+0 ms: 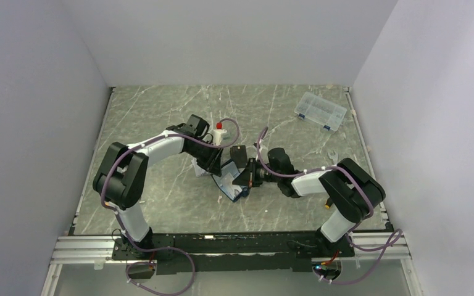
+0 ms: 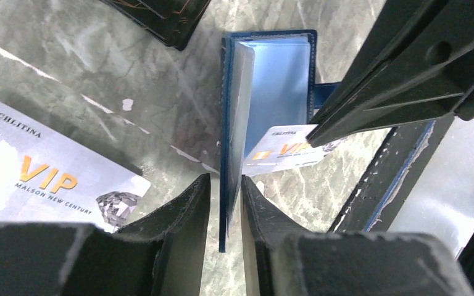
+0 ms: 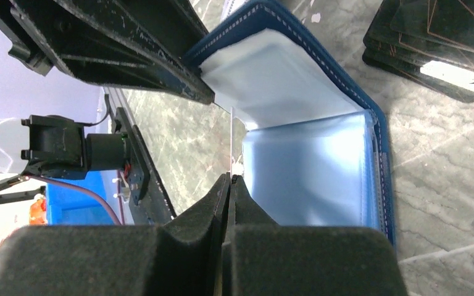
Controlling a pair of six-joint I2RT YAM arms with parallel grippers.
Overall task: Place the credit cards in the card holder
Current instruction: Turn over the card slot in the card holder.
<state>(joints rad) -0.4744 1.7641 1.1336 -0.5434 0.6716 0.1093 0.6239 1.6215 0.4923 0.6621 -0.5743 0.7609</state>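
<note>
The navy card holder (image 2: pixel 278 80) stands open on the table, its light blue inside showing (image 3: pixel 308 172); from above it lies between both arms (image 1: pixel 231 187). My left gripper (image 2: pixel 225 179) is part open around one cover flap, which shows edge-on. My right gripper (image 3: pixel 230 177) is shut on a silver VIP credit card (image 2: pixel 284 150), which shows edge-on in the right wrist view (image 3: pixel 230 139). The card's far end is at the mouth of the open holder. A second silver VIP credit card (image 2: pixel 49 176) lies flat on the table left of the holder. The orange-gold card is out of view.
Flat black rectangles (image 3: pixel 438 46) lie stacked just beyond the holder (image 1: pixel 239 154). A clear compartment box (image 1: pixel 321 111) sits at the back right. A small white item with a red cap (image 1: pixel 220 131) stands by the left wrist. The two grippers are close together.
</note>
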